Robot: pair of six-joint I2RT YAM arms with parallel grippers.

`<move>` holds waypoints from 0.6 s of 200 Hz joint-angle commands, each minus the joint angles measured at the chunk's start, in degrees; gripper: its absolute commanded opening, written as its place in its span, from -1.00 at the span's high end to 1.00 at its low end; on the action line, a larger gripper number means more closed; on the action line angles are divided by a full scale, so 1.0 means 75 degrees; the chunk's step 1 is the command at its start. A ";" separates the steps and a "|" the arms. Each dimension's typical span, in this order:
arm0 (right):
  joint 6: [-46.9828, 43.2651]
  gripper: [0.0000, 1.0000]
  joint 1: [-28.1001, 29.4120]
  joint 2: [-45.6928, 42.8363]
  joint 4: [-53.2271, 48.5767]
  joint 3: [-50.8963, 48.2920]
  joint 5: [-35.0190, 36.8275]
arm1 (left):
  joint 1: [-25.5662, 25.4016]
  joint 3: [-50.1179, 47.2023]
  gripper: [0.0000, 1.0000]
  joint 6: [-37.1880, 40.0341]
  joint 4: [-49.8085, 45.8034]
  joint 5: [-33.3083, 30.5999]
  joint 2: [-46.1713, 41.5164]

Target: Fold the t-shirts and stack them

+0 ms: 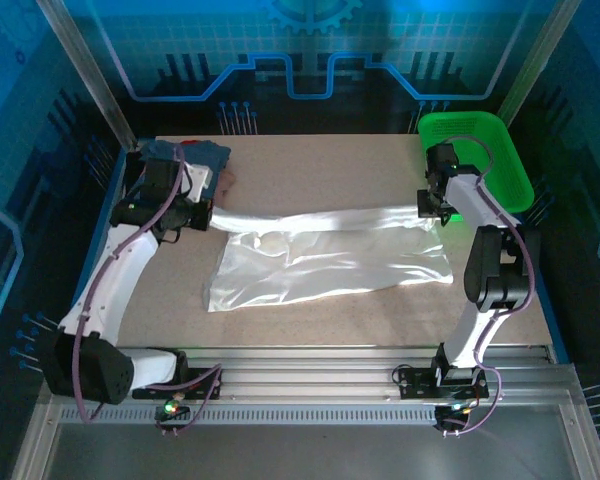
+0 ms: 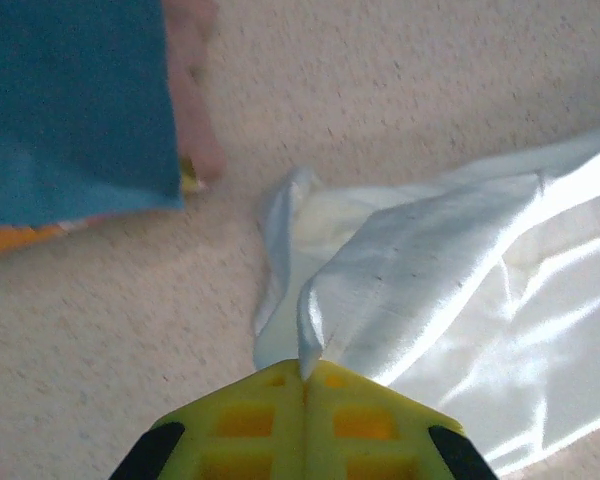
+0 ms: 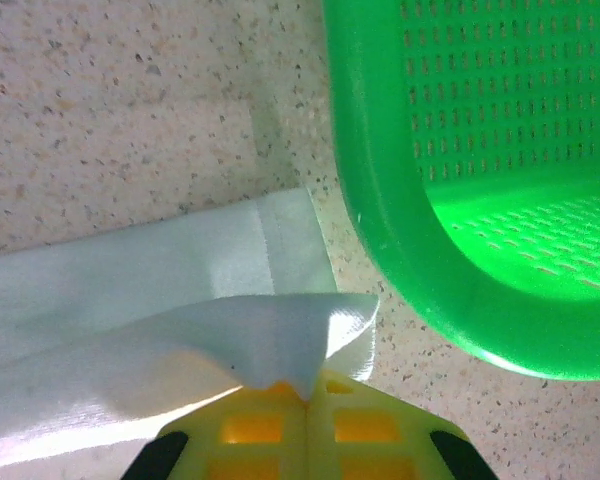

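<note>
1. The white shirt (image 1: 330, 255) lay on the table (image 1: 380, 320). Our left gripper (image 2: 305, 372) and right gripper (image 3: 307, 392) each had jaws closed on a far corner.
2. We judged both bites thin, so uneven pulling could slip a corner free.
3. The right corner hung beside the basket (image 3: 380, 200) and might snag. The left could disturb the folded shirts (image 2: 70, 100).

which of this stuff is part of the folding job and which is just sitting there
In the job: white t-shirt, pinched by left tool and right tool; folded stack, blue shirt on top.
Lying about: green basket.
</note>
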 commanded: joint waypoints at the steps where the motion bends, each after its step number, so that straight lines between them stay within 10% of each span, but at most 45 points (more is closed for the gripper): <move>1: 0.0141 0.96 -0.0142 -0.0324 0.0044 -0.0210 0.0295 | -0.0241 -0.0370 1.00 -0.0392 -0.0468 0.0398 -0.0374; 120: 0.0721 0.95 -0.0283 -0.0671 -0.0072 -0.1110 0.0550 | -0.1127 -0.1218 1.00 -0.0952 -0.1428 0.0529 -0.0744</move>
